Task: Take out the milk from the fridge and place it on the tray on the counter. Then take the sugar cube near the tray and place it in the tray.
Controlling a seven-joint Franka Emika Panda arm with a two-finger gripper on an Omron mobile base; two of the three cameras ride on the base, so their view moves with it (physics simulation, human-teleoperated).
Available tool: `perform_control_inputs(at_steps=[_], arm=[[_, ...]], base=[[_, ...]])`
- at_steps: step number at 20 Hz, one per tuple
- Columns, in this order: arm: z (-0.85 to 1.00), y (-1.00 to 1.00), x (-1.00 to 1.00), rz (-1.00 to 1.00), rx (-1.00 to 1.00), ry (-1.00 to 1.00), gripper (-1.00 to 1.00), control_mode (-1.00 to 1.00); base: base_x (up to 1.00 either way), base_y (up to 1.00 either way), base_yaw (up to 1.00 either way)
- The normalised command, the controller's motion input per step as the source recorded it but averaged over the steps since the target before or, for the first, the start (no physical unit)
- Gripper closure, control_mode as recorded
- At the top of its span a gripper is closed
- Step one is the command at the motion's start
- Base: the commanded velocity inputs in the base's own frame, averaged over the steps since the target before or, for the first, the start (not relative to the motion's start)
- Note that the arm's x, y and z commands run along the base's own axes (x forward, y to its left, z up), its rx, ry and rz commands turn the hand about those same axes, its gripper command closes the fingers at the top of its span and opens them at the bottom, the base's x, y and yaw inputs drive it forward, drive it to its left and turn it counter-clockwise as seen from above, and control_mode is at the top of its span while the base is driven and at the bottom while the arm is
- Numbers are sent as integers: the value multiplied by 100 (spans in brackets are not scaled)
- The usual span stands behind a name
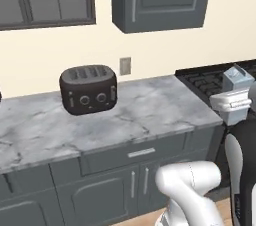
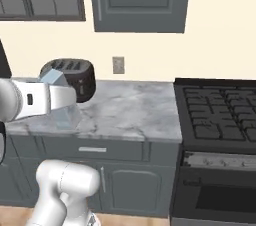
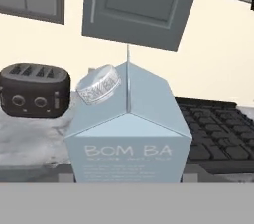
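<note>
- Left base view: the milk (image 1: 237,76) shows at the right edge, upright above the white hand, level with the stove (image 1: 210,82) and beside the marble bench (image 1: 145,110). A black toaster (image 1: 88,89) stands on the bench, well apart from the carton.
- Right base view: the carton sits at the end of the white forearm, in front of the toaster, its gable uppermost and its long axis vertical. The fingers are hidden, but the jaws look closed around the milk, carrying it clear of the bench.
- Hand view: the printed face points toward the camera and the round cap up and to the left. I judge the carry step is under way; next calls for finding the tray and lowering the carton upright into it.
</note>
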Motion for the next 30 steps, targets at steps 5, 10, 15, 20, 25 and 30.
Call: perform_control_inputs(at_steps=[5,10,15,20,25,30], arm=[[0,0,0,0,0,0,100,100],[0,0,0,0,0,0,100,100],[0,0,0,0,0,0,100,100],[0,0,0,0,0,0,100,100],[0,0,0,0,0,0,100,100],[0,0,0,0,0,0,100,100]], base=[[52,-100,14],[30,-100,10],[7,-100,12],[-5,-100,4],[-12,-100,0],[-4,-100,0]])
